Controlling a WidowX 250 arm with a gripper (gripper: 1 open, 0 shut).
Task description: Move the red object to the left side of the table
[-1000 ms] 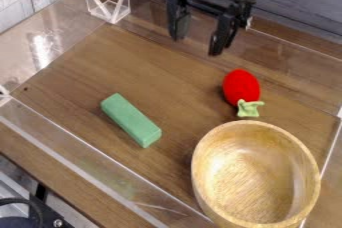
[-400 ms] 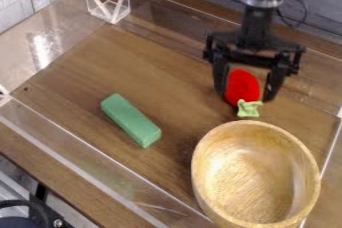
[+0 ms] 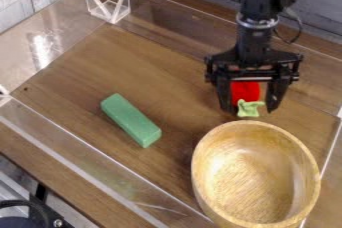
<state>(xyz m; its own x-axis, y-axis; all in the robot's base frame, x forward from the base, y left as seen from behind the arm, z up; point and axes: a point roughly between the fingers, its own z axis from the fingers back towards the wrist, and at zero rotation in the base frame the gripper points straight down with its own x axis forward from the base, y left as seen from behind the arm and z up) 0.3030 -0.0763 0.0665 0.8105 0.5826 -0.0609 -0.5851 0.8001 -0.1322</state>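
At right of centre in the frame, I hold the hand (image 3: 251, 91) pointing straight down with its fingers spread wide and not yet closed, straddling the red object (image 3: 249, 91), which sits on the tabletop (image 3: 160, 67) just above the wooden bowl (image 3: 255, 176).

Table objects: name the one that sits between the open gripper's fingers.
The red object, a small toy fruit; the gripper straddles it, while the green block and wooden bowl lie apart.

Wooden bowl (image 3: 255, 184) crowds gripper (image 3: 251, 94); table (image 3: 94, 67) left side open.
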